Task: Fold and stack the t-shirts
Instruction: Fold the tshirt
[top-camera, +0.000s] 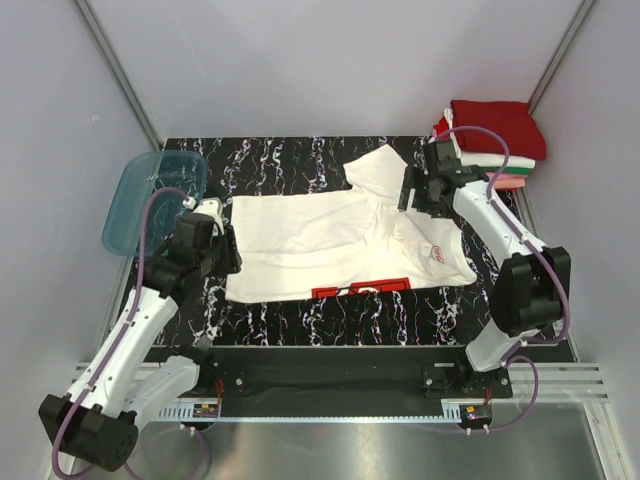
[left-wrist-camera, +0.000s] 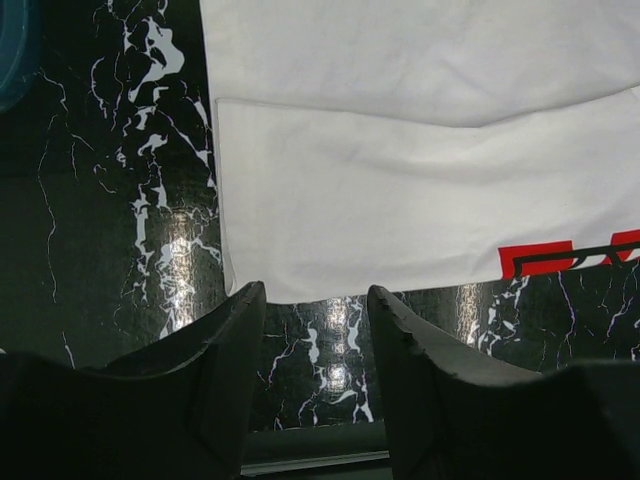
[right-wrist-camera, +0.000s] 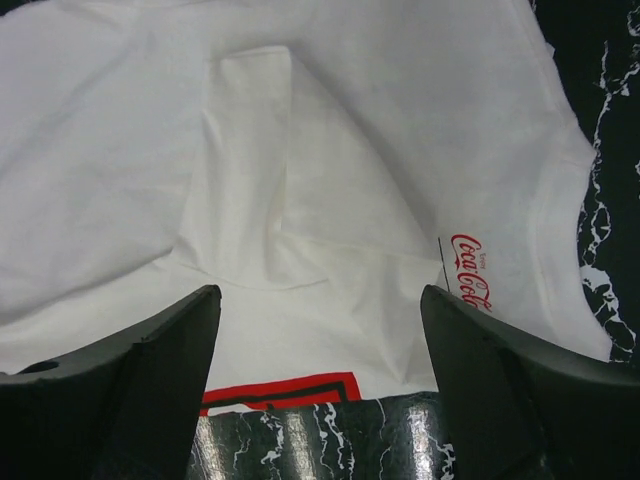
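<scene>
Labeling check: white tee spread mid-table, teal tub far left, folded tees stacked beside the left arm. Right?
No. Top view shows the folded tees stacked far right, beside the right arm. White tee mid-table and teal tub far left are correct.

A translucent teal plastic tub (top-camera: 152, 198) sits at the far left corner of the worktop (top-camera: 330, 322), tilted and hanging partly over its left edge; the left wrist view catches only a sliver of its rim. The worktop is black with white marble veining and glossy enough to show glare. Plain pale walls (top-camera: 330, 60) close in the far side and both flanks, with slanted metal struts (top-camera: 112, 68) at the corners, and a black base plate (top-camera: 330, 380) runs along the near edge.
</scene>
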